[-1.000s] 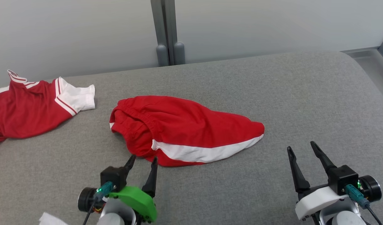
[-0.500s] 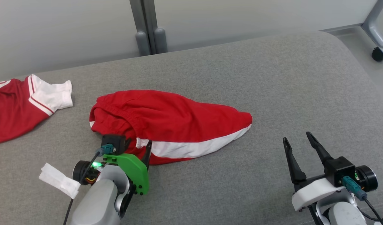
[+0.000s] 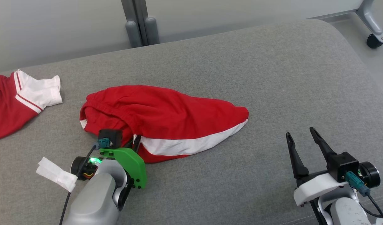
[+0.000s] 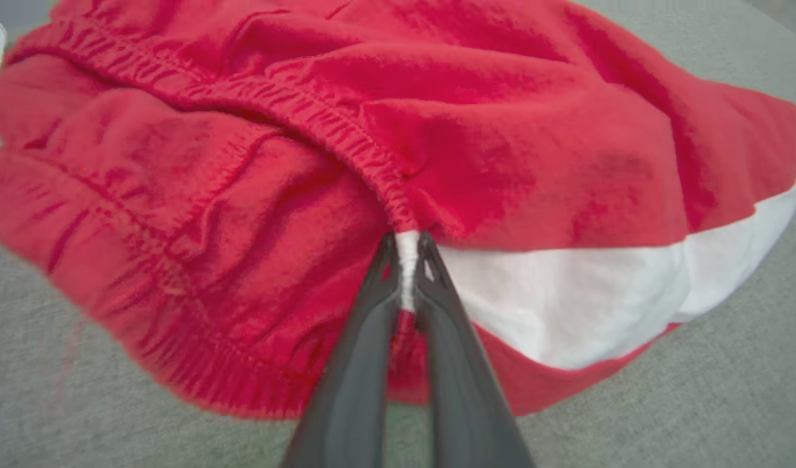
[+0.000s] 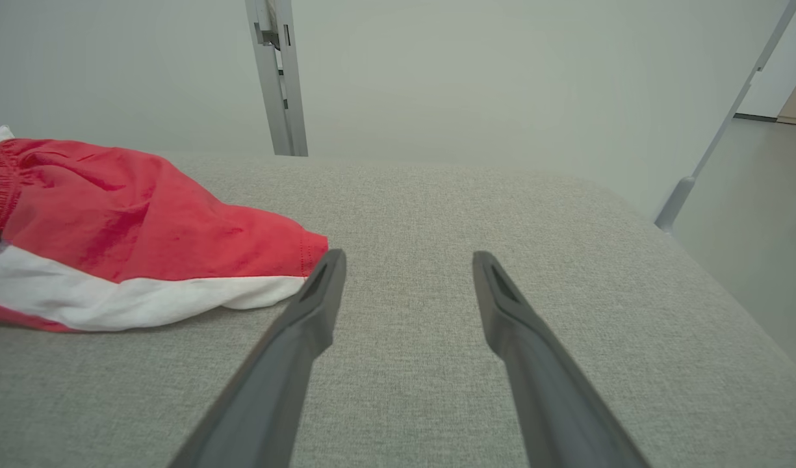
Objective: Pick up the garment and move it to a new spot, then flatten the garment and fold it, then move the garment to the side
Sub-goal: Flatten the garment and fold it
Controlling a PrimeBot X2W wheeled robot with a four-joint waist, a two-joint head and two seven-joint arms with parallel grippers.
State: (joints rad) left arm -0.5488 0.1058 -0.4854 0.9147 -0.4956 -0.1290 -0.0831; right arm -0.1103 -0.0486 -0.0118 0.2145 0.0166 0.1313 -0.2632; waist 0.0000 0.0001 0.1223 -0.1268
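The garment (image 3: 166,112) is a pair of red shorts with a white side stripe, lying crumpled on the grey padded surface (image 3: 272,78). My left gripper (image 3: 133,143) is at its near left edge. In the left wrist view the left gripper (image 4: 407,244) is shut on the garment (image 4: 501,130), pinching the waistband where the white stripe ends. My right gripper (image 3: 300,132) stands open at the lower right, apart from the cloth. In the right wrist view the right gripper (image 5: 409,257) has nothing between its fingers, and the garment (image 5: 112,195) lies to its left.
A second red and white top (image 3: 10,103) lies at the far left. A white tag (image 3: 55,173) hangs by my left wrist. A grey post (image 3: 138,22) stands behind the surface, and a caster wheel (image 3: 372,40) at the far right. The surface's right edge curves down.
My left gripper has moved forward onto the garment's waistband and shut on it. The head camera has shifted, so the whole scene sits further left. The right gripper stays open.
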